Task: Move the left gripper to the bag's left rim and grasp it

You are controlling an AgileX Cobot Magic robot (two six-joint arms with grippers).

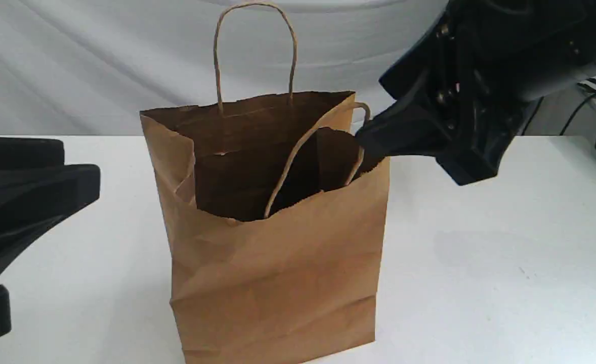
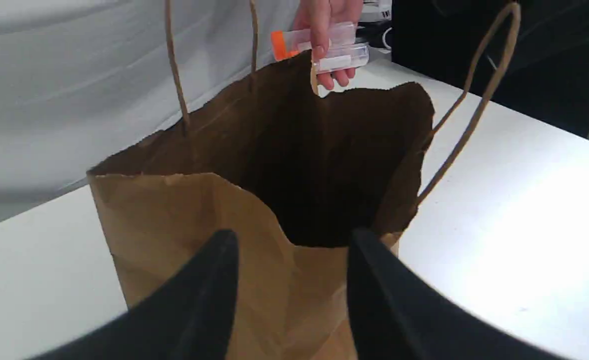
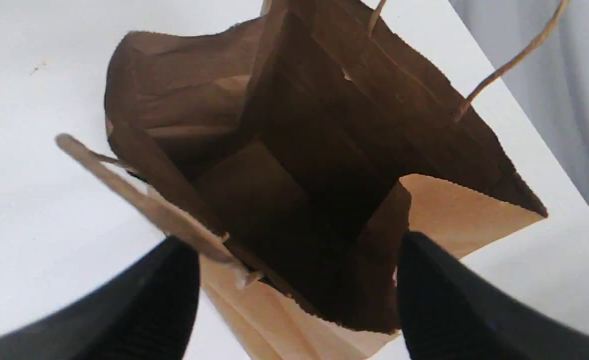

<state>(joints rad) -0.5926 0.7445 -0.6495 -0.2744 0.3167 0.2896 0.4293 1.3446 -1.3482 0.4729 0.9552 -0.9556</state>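
A brown paper bag (image 1: 278, 273) stands upright and open on the white table (image 1: 505, 263). Its rear handle (image 1: 255, 30) stands up, and its front handle (image 1: 308, 162) leans over the mouth. My right gripper (image 1: 371, 119) is open at the bag's right rim, close to the front handle. From the right wrist view the bag's inside (image 3: 254, 190) looks empty, and my right gripper (image 3: 297, 250) straddles the near rim. My left gripper (image 1: 78, 164) is open and holds nothing, to the left of the bag and apart from it. In the left wrist view my left gripper (image 2: 292, 240) faces the bag's side wall (image 2: 174, 225).
Behind the bag, a person's hand (image 2: 324, 30) holds clear tubes (image 2: 334, 50), one with an orange cap. A white cloth backdrop (image 1: 100, 65) hangs behind the table. Dark equipment (image 2: 524, 60) stands past the table's far edge.
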